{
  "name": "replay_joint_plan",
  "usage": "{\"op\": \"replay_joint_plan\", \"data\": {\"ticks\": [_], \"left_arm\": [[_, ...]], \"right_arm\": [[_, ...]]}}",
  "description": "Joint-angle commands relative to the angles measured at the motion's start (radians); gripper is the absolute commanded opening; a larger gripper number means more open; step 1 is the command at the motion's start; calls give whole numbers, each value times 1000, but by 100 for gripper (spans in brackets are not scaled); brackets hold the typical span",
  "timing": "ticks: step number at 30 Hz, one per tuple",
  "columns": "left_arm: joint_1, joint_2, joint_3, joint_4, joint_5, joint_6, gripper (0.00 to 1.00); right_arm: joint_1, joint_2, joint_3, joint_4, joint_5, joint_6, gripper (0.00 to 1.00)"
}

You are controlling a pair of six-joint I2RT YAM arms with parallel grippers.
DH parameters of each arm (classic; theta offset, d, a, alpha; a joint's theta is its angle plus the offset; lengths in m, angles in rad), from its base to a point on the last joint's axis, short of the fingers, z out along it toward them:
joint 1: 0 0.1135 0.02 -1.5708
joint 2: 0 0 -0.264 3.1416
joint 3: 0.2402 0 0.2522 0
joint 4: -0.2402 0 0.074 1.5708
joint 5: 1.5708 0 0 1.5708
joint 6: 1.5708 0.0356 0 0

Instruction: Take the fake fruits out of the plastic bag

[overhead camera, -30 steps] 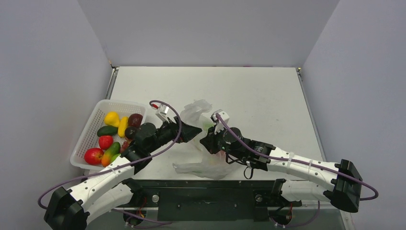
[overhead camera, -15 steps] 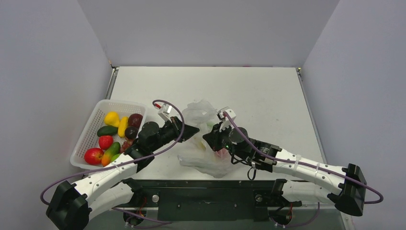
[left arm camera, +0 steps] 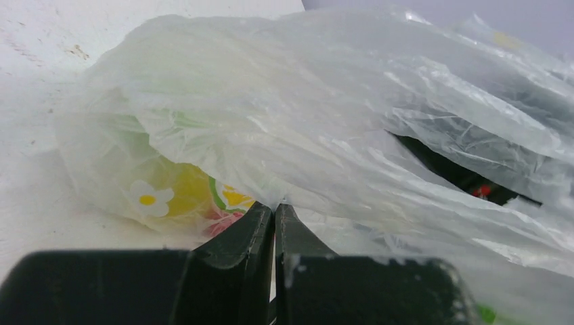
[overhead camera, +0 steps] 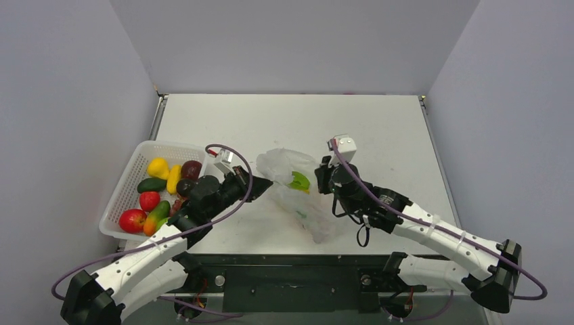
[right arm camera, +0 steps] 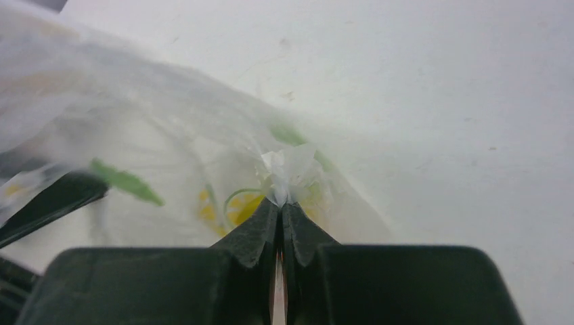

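Note:
The plastic bag lies stretched between both grippers at mid-table. My left gripper is shut on a fold of its film, near the bag's left side. On the right side, the right gripper is shut on a bunched corner of the film. A green-yellow patch shows through the film; I cannot tell whether it is a fruit or print. Yellow and pink-red shapes show inside the bag in the left wrist view. Several fake fruits lie in the white basket.
The white lattice basket stands at the left, close beside the left arm's forearm. The table's left edge meets a wall just beyond the basket. Purple cables loop over both arms.
My left gripper has shut on the bag's film. The right arm has swung right and away from me with its pinch of film, pulling the bag out flatter between the two grippers.

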Motion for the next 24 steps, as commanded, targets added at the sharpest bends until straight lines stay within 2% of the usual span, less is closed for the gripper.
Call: {"op": "replay_joint_plan", "data": {"ticks": [1,6,8,11,14,18,21,24], "left_arm": [[21,-99,25,-131,-68,46,0],[78,-164,60,-214,-44,70,0],[118,-175,86,-241,-10,75,0],[184,-136,137,-250,51,86,0],[226,-54,202,-199,165,62,0],[259,68,294,-93,271,-3,0],[261,103,375,-80,279,-1,0],[260,98,378,-82,269,1,0]], "right_arm": [[-134,-43,91,-120,125,-68,0],[-275,-20,202,-159,110,-131,0],[-390,8,251,-160,72,-150,0],[-521,92,324,-147,-19,-168,0],[-652,194,481,-140,-143,-176,0],[-692,359,742,-191,-296,-200,0],[-693,471,933,-268,-367,-209,0],[-694,505,945,-271,-419,-213,0]]}}
